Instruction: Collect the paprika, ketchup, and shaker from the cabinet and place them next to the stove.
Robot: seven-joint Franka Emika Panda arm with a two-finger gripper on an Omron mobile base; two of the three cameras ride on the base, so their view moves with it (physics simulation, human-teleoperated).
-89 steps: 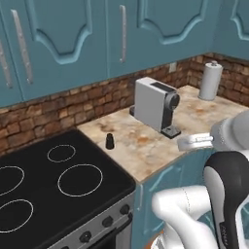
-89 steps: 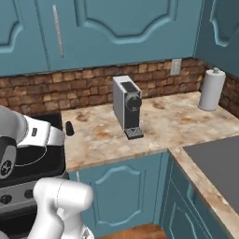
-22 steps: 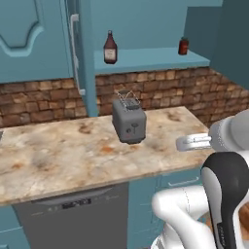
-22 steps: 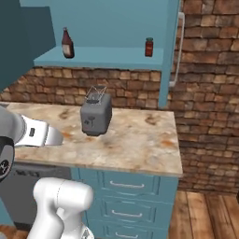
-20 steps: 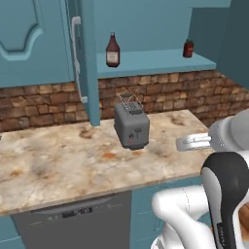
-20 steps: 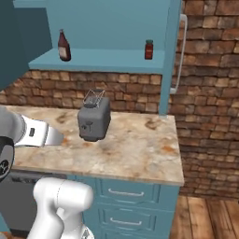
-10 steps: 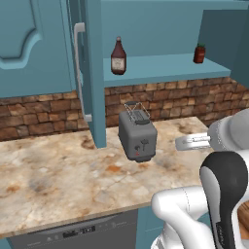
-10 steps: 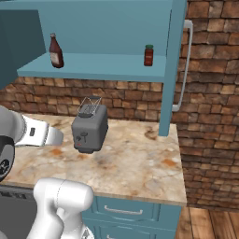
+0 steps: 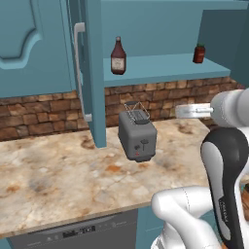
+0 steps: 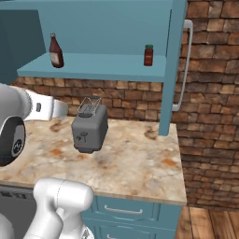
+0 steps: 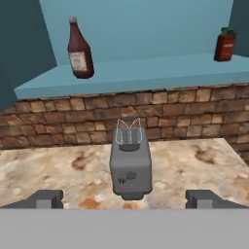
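Standing upright on the teal inner shelf (image 11: 146, 73) of the open teal-blue wall cabinet (image 9: 92, 73), the dark brown-red ketchup bottle (image 11: 79, 49) and the small squat red paprika jar (image 11: 224, 44) sit well apart. Below, a grey toaster (image 11: 130, 167) rests on the mottled stone worktop (image 9: 63, 180). The jaws stand fully open and empty.

My ketchup (image 11: 79, 50) stands upright toward the left of the teal shelf inside the open cabinet (image 9: 160, 68): a dark brown-red bottle with a narrow neck, small white cap and pale label. The paprika (image 11: 225, 44), a small squat red jar with a dark cap, stands upright well apart from it, near the shelf's right end. The ketchup sits near the front edge, the paprika further back.
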